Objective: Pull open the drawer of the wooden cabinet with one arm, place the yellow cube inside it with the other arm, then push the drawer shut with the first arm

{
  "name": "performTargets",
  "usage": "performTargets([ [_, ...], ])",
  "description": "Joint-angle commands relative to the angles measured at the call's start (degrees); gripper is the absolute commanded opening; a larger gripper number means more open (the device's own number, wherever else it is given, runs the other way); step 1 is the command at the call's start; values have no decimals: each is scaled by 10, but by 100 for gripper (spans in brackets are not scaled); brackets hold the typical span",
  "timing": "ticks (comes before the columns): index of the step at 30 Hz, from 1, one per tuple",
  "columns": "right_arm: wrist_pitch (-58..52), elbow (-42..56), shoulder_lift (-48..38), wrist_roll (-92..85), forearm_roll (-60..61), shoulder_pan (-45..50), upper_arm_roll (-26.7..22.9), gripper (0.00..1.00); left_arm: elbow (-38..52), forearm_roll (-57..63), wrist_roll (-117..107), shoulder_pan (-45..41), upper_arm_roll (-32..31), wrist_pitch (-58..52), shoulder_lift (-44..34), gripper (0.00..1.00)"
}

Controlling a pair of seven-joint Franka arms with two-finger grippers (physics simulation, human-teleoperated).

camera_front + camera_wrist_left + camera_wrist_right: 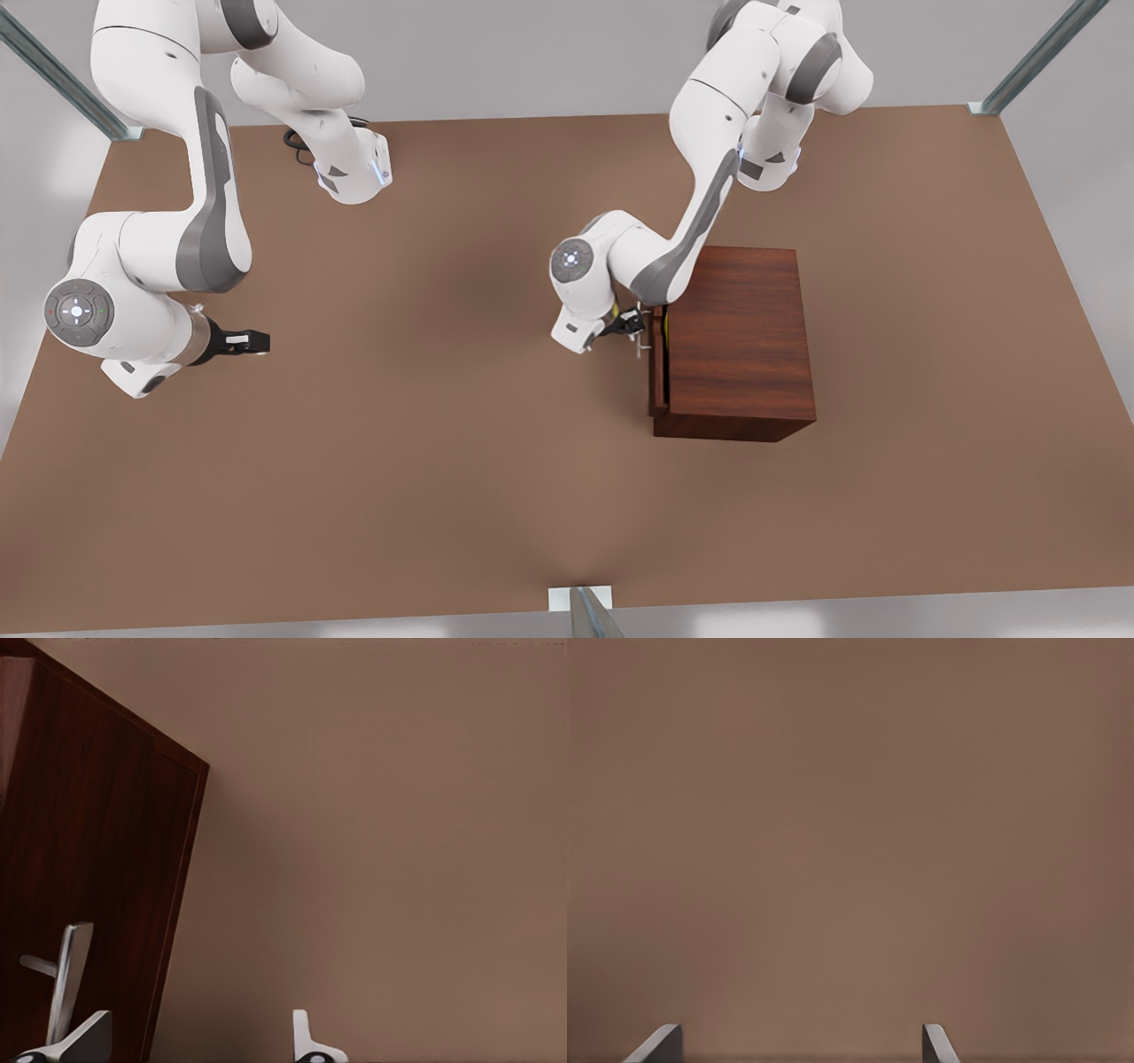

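the dark brown wooden cabinet (740, 341) sits on the brown counter (425, 443), drawer (656, 368) a bit open, something yellow inside. left gripper (636, 324) by its handle (66, 979), fingers apart. right gripper (252, 340) waits far away, fingers apart.

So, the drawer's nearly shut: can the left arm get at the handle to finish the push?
Probably yes: the left gripper, jaws open, sits right at the drawer's handle, nothing between. The right gripper waits far off above the table.

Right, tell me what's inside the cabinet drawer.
The drawer stands barely ajar, the left gripper open at its handle. A thin yellow sliver shows in the gap; the cabinet top covers the rest.
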Motion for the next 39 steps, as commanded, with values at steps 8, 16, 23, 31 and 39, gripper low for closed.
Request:
performTargets([
  [8, 0, 1, -1, -6, 0, -3, 0, 100, -2, 1, 68, 14, 1, -1, -2, 100],
  [16, 0, 1, -1, -7, 0, -3, 0, 100, -3, 1, 85, 25, 1, -4, -4, 100],
  [23, 0, 1, -1, -9, 0, -3, 0, 100, 63, -20, 195, 103, 4, -160, -139, 100],
  [31, -1, 2, -1, -4, 1, -3, 0, 100, -130, -110, 528, 341, 37, -123, -346, 100],
  [39, 0, 2, -1, -7, 1, -3, 0, 100, 90, -112, 537, 321, 18, -230, -197, 100],
])
